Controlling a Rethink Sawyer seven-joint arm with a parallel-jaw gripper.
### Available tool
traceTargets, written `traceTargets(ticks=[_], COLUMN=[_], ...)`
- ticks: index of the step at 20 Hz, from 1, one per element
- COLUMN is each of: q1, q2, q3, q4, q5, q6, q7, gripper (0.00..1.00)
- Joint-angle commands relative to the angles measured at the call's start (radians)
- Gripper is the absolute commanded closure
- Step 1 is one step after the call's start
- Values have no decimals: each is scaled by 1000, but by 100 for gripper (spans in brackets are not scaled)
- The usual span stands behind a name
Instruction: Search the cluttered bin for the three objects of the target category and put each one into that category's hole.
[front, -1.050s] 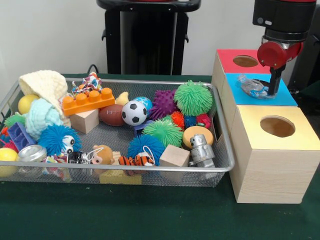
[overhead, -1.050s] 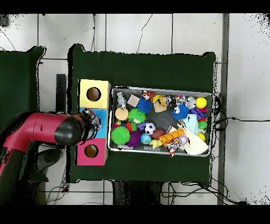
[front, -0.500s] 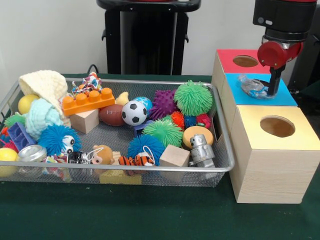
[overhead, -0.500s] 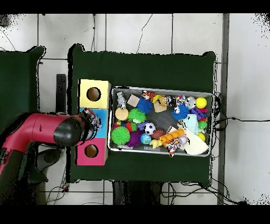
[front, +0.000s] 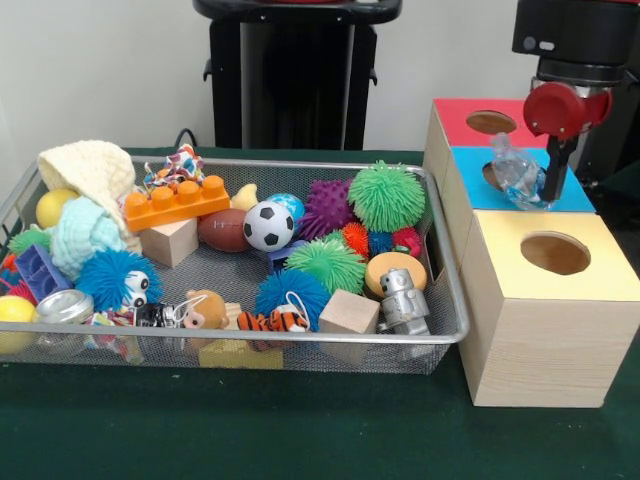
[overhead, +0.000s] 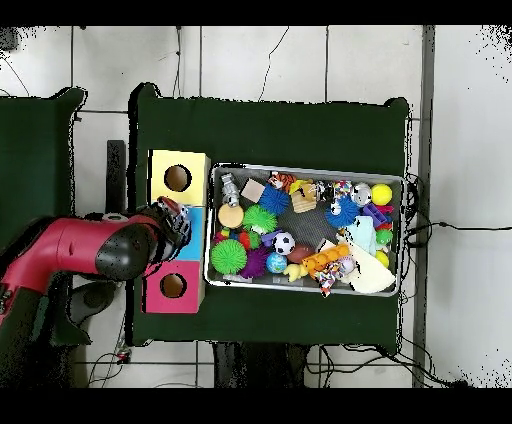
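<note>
A crumpled clear plastic bottle (front: 517, 172) stands tilted over the hole of the blue box (front: 472, 192), the middle of three boxes at the right. My gripper (front: 545, 190) comes down right beside it and looks shut on it; only one black finger (front: 553, 172) shows. Part of the blue box's hole (front: 489, 173) is visible to the left of the bottle. In the overhead view the gripper (overhead: 172, 222) covers most of the blue box (overhead: 196, 218), and the bottle is hidden. The wire bin (front: 300, 338) of toys lies to the left.
A red box (front: 455, 115) with a hole stands behind the blue one, and a yellow-topped box (front: 560, 290) with a hole stands in front. The bin holds spiky balls, a soccer ball (front: 268, 225), wooden blocks, an orange brick (front: 177, 203), a small robot (front: 403, 300) and cloths.
The gripper has shifted slightly towards the yellow-topped box. The plastic bottle, which lay flat across the blue box's hole, now stands more upright and part of the hole shows.
</note>
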Motion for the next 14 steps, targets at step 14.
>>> traceTargets(ticks=[14], q1=[-32], q2=[192], q3=[247], q4=[-72], q5=[192], q6=[181], q7=[214], gripper=[100])
